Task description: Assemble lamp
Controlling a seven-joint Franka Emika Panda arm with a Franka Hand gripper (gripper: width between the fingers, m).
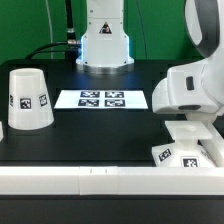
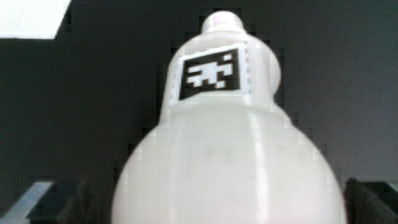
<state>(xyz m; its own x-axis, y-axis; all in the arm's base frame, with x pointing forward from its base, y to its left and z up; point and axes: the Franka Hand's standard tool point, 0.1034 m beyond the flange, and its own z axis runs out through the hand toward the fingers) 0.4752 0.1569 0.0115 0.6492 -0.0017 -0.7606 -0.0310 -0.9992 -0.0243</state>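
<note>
The bulb (image 2: 214, 140) is filling the wrist view between the dark fingers (image 2: 50, 200) of the hand (image 2: 205, 205), probably lined up for lifting; whether they are pressing it I cannot tell; it is sitting at four o'clock on the bench (image 1: 100, 135), the shade (image 1: 28, 98) at nine.

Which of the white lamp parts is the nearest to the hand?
The rounded bulb: it fills the wrist view, right in front of the hand. The cone-shaped shade stands far away, at the exterior view's left.
</note>
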